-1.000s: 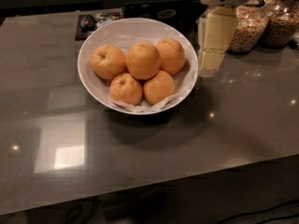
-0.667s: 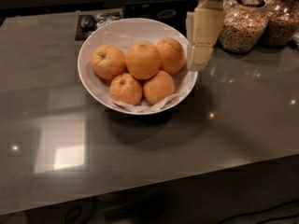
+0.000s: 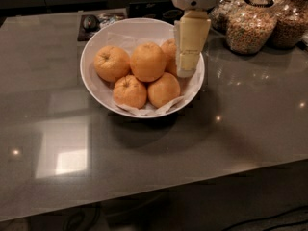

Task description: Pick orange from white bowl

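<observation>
Claw [image 3: 186, 71] over white bowl [image 3: 82, 67], beside orange [image 3: 148, 61]

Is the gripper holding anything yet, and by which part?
Cannot tell. The gripper hangs over the bowl's right side, partly covering the rear right orange; no orange is lifted.

it looked like a kitchen: a glossy grey counter [image 3: 240, 129] bore cereal jars [image 3: 248, 25] and a white bowl [image 3: 89, 76], the gripper [image 3: 185, 71] over the bowl's right side.

We are seeing a glossy grey countertop [image 3: 240, 134] carrying 1 white bowl [image 3: 94, 86] near its middle, cereal-filled glass jars [image 3: 248, 28] at the far right, and a dark mat [image 3: 98, 25] just behind the bowl. The gripper [image 3: 187, 64] is hanging over the bowl's right side.
</observation>
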Available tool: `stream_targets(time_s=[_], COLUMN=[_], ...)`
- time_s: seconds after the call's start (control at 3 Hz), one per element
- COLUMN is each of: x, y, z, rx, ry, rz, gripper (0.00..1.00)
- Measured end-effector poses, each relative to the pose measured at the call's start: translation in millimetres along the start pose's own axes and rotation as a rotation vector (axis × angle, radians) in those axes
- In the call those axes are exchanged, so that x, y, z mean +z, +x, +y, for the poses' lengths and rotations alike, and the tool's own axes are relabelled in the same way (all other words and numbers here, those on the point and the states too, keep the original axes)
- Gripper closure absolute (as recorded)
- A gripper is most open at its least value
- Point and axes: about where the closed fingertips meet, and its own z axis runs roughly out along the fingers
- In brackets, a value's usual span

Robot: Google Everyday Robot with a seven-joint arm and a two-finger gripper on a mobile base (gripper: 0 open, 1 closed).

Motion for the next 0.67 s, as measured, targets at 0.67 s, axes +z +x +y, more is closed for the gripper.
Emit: stream_targets(time_s=[0.67], x=[42], y=[-22], z=[-8], rx=[-0.034], ry=[-0.085], rz=[0.003], gripper=[0.23])
